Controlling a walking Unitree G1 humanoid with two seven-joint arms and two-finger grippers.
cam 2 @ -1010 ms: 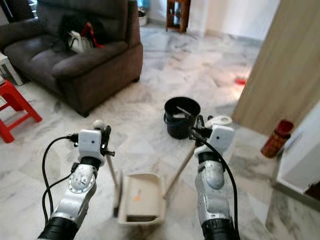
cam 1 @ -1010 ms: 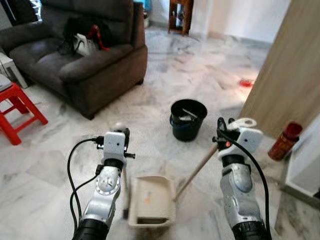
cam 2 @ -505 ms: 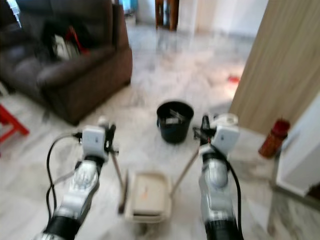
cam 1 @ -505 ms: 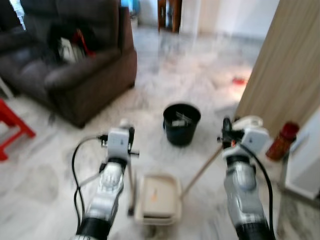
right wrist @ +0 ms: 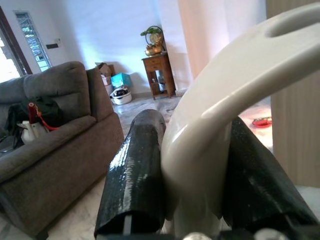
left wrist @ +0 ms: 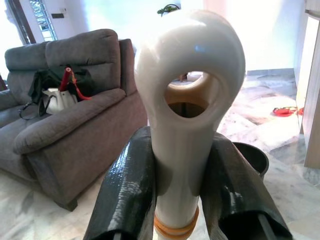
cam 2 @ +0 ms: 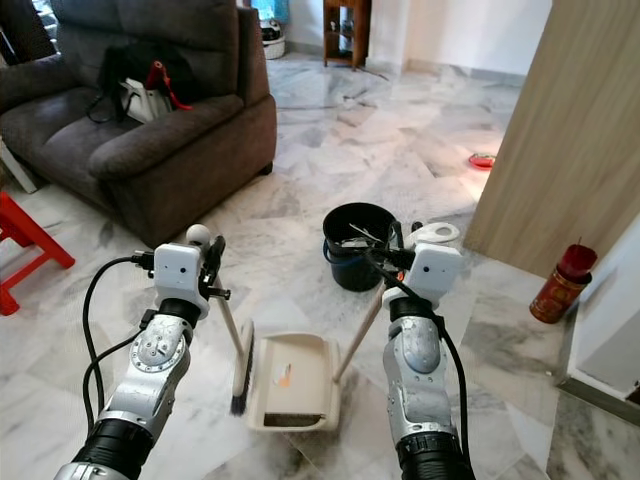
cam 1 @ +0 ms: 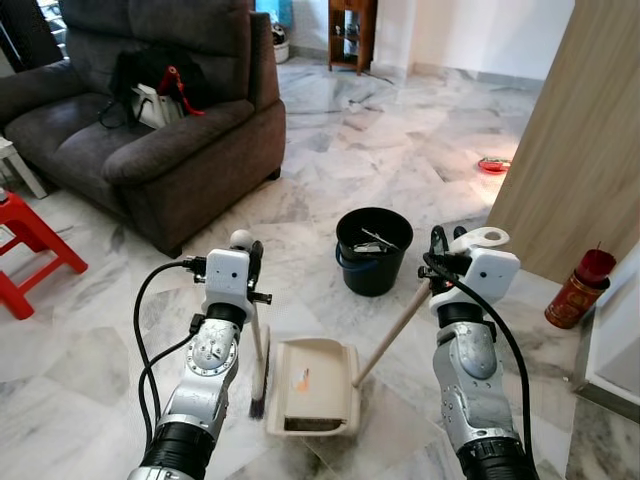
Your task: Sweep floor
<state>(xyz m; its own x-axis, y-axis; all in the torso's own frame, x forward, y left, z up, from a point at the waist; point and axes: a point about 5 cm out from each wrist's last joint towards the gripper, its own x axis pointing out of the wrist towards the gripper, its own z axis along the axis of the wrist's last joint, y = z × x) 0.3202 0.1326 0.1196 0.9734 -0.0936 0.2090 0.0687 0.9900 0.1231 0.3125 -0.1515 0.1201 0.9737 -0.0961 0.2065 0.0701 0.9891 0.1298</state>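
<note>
on the shiny marble floor (cam 1: 90,350) in front of the robot lies a cream dustpan (cam 1: 315,385), with its long handle (cam 1: 392,334) leaning up to the right. the right gripper (right wrist: 200,170) squeezes the top of that handle between its two black fingers. the left gripper (left wrist: 180,187) squeezes the white top of a small broom (cam 1: 256,355), which stands just beside the dustpan's left edge with its dark bristles on the floor. a black bucket (cam 1: 374,250) sits a little way behind the dustpan. a grey sofa (cam 1: 150,130) with a bag (cam 1: 155,85) on it is far back on the left, near a red stool (cam 1: 30,235). a red bottle (cam 1: 578,290) stands by the wooden wall on the right.
</note>
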